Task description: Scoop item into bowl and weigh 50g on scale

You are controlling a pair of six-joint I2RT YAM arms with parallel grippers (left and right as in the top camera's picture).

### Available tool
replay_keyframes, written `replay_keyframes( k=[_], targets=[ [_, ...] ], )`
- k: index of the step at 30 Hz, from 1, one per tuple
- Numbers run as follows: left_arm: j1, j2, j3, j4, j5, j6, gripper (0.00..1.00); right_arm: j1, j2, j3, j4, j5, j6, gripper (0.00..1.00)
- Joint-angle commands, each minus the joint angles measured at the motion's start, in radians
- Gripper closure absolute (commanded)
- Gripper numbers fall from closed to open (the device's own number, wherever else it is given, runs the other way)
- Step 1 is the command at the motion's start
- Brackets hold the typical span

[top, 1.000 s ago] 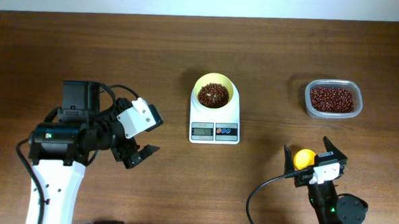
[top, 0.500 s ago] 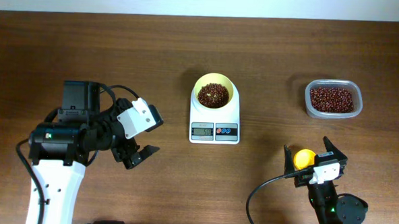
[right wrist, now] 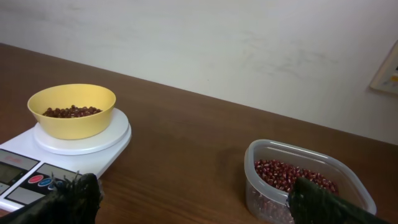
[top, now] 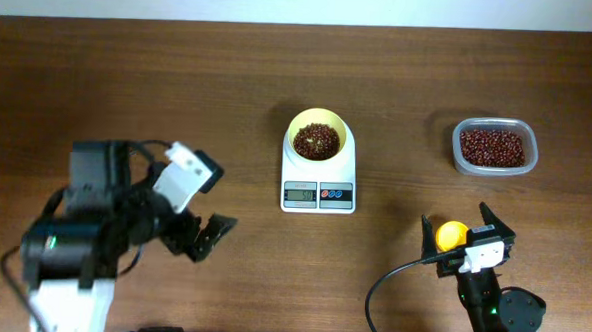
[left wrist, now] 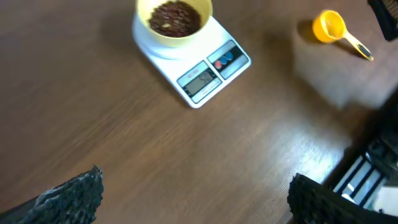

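Left arm (top: 72, 246): black joints, white link, white wrist block. Right arm (top: 490, 305) — black, with a looping black cable; fingertips (right wrist: 74, 196) rough-textured.

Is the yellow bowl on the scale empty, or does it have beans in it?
It has beans: the bowl sits on the scale with dark red-brown beans covering its bottom.

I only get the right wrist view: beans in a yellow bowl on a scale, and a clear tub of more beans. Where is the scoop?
Observer: The yellow scoop lies on the table, close under your camera and out of its frame.
Operator: Anything in it?
Observer: The left wrist view shows its cup looking empty.
Operator: What about the other arm?
Observer: The left arm is well off to the left of the scale, jaws open and holding nothing.
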Motion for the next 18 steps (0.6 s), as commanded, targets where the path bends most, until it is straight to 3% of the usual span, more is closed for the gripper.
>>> replay_keyframes(
  k=[1,4,10,13,18],
  targets=[
    [0.012,-0.188,0.0,-0.031,-0.076,-0.188,0.01,0.008,-0.01,-0.005,-0.007,0.009,0.004,0.01],
    [0.012,-0.363,-0.022,-0.054,-0.168,-0.351,0.01,0.008,-0.01,-0.005,-0.007,0.009,0.004,0.01],
    [0.012,-0.687,-0.148,-0.06,-0.185,-0.352,0.01,0.008,-0.01,-0.005,-0.007,0.009,0.004,0.01],
    [0.012,-0.785,-0.163,-0.052,-0.237,-0.42,0.01,0.008,-0.01,-0.005,-0.007,0.009,0.004,0.01],
    [0.012,-0.9,-0.163,-0.056,-0.236,-0.42,0.01,0.008,-0.01,-0.005,-0.007,0.009,0.004,0.01]
  ],
)
